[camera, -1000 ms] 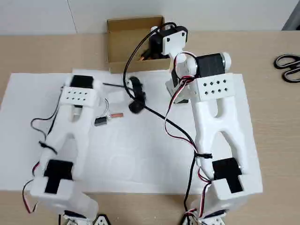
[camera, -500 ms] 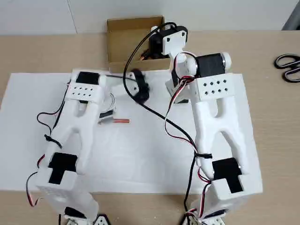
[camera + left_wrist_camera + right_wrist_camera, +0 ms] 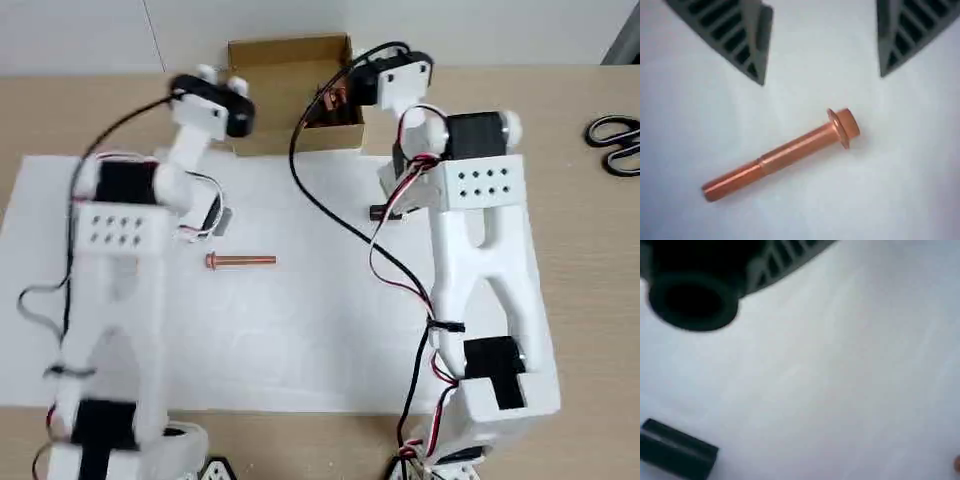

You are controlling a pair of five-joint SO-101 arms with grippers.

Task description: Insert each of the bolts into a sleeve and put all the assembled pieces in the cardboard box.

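1 bolt (image 3: pixel 782 155) lies loose & bare on the sheet (image 3: pixel 300 330). My left pincer (image 3: pixel 821 79) just pulled back, hangs open right over it, so it needs a regrab b4 sleeving, imo.

Copper bolt (image 3: pixel 785 152) just lying flat on the white surface (image 3: pixel 900 190), flanged head at one end, shank stepping down thinner toward the other. The left hand (image 3: pixel 822 79) has its dark ribbed fingers (image 3: pixel 740 35) spread wide, nothing touching the bolt.

Black-handled metal scissors (image 3: pixel 615 141) lying on my tan wooden tabletop (image 3: pixel 585 260), well apart from the flat white sheet (image 3: pixel 300 340) spread across it
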